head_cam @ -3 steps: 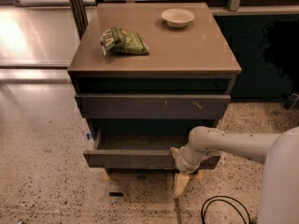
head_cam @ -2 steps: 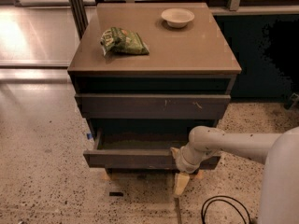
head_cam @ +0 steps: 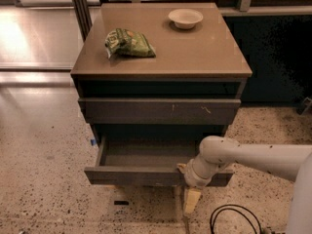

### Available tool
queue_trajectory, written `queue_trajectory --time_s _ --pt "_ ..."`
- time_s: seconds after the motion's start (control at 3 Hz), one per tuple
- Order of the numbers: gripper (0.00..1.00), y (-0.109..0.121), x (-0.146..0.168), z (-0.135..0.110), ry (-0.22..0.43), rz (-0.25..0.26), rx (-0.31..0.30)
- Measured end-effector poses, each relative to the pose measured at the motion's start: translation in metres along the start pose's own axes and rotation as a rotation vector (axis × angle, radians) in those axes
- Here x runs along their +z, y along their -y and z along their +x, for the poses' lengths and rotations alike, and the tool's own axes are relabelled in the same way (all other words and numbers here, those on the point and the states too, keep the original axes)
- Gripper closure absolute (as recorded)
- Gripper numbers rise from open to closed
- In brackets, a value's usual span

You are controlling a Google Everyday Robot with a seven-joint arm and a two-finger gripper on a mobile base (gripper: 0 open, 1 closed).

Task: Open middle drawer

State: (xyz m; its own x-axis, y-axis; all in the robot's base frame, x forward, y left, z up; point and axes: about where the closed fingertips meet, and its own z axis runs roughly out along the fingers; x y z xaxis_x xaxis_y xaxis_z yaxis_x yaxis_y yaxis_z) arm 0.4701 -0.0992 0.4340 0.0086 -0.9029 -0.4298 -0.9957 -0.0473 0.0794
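The middle drawer (head_cam: 141, 175) is the low one on the cabinet, pulled out towards me. Its flat dark front has no marks, and its plain grey inner tray (head_cam: 146, 159) shows. My gripper (head_cam: 188, 179) is at the right part of that drawer's front edge, right up against it. The white arm (head_cam: 253, 157) comes in from the right. Part of the gripper hangs down below the drawer front, towards the floor.
Above it is a closed drawer front with pale scratch marks (head_cam: 158, 111). On the cabinet top (head_cam: 195, 52) lie a green snack bag (head_cam: 129, 43) and a white bowl (head_cam: 185, 18). A black cable (head_cam: 234, 218) lies on the speckled floor at the lower right.
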Motion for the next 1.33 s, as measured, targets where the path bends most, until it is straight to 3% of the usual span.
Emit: queue_trajectory --time_s 0.67,1.0,1.33 --pt "0.00 -0.013 0.001 -0.009 0.005 -0.062 -0.077" --pt "0.00 -0.047 -0.020 -0.024 -0.019 -0.072 -0.083" --pt "0.00 -0.050 -0.022 -0.024 -0.024 -0.072 -0.079"
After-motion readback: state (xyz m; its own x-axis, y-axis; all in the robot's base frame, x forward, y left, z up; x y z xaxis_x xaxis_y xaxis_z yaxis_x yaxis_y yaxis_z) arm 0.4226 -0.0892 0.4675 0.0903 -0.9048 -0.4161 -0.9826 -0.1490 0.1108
